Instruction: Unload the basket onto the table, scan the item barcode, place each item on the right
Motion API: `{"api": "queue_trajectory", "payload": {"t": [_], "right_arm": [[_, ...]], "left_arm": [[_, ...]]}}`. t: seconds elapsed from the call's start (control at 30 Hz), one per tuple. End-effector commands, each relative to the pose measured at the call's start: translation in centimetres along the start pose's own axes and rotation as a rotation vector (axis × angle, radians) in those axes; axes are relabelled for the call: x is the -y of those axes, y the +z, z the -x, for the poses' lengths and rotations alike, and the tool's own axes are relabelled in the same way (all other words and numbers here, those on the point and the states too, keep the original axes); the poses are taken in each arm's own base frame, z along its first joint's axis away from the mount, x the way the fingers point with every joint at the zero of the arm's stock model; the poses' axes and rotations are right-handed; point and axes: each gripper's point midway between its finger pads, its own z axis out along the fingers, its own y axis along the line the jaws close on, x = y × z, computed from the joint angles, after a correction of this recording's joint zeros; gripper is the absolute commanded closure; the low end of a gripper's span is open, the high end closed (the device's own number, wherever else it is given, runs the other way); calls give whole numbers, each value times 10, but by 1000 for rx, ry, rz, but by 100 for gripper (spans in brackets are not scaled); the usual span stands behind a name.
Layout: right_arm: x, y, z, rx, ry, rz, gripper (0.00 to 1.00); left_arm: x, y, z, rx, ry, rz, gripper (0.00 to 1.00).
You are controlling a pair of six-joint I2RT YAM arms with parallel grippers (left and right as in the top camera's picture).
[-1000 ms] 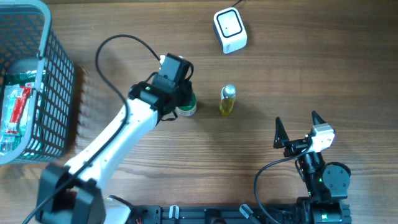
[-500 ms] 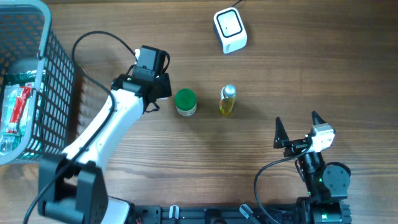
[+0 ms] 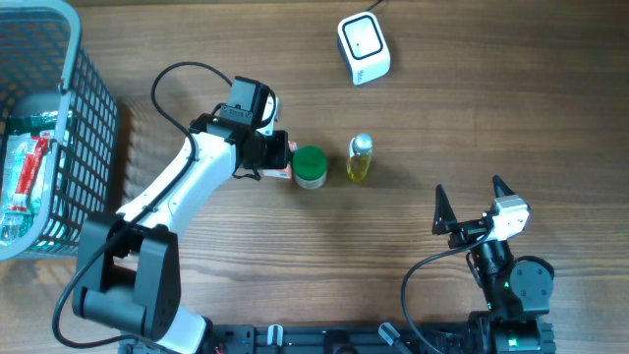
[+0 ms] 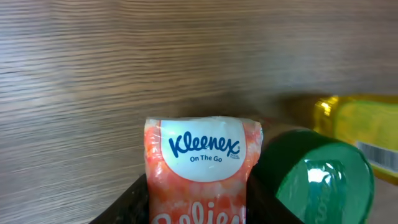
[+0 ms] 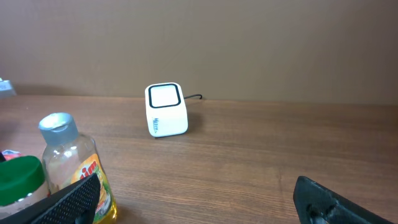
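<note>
My left gripper [image 3: 276, 160] is shut on an orange Kleenex tissue pack [image 3: 279, 172], low over the table. In the left wrist view the pack [image 4: 202, 168] sticks out between the dark jaws of that gripper [image 4: 199, 208], its white logo end forward. Its right side presses against a green-lidded jar [image 3: 311, 167] [image 4: 317, 180]. No barcode shows on the pack. The white scanner [image 3: 364, 47] [image 5: 166, 110] stands at the far side of the table. My right gripper [image 3: 470, 205] [image 5: 199, 202] is open and holds nothing, near the front right.
A yellow bottle with a silver cap [image 3: 360, 159] [image 5: 71, 165] stands just right of the jar; a barcode label shows on it in the left wrist view [image 4: 378, 155]. A wire basket [image 3: 84, 118] with packaged goods fills the left edge.
The left gripper drew back to the left, then came right again with the tissue pack. The green-lidded jar now sits a little further right, nearer the yellow bottle. The right arm is still.
</note>
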Motion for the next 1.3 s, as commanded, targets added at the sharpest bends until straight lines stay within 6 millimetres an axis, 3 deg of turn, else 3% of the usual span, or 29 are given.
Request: {"api": "queue_trajectory", "payload": {"t": [0.0, 0.23, 0.47, 0.57, 0.67, 0.93, 1.17, 1.27], "right_arm": [[1, 0, 1, 5, -4, -6, 0], [1, 0, 1, 5, -4, -6, 1], [1, 0, 1, 5, -4, -6, 0], [1, 0, 1, 5, -4, -6, 0], [1, 0, 1, 5, -4, -6, 0], [1, 0, 1, 5, -4, -6, 0], [1, 0, 1, 5, -4, -6, 0], [1, 0, 1, 5, -4, -6, 0]], "left_arm": [[17, 3, -2, -10, 73, -81, 62], [27, 10, -1, 5, 216, -93, 59], [40, 23, -21, -65, 273, -98, 60], [36, 22, -25, -86, 266, -86, 60], [16, 22, -31, -112, 256, 19, 62], [8, 22, -32, -114, 117, 73, 58], [9, 22, -34, -120, 37, 73, 44], [8, 21, -31, -110, 33, 72, 48]]}}
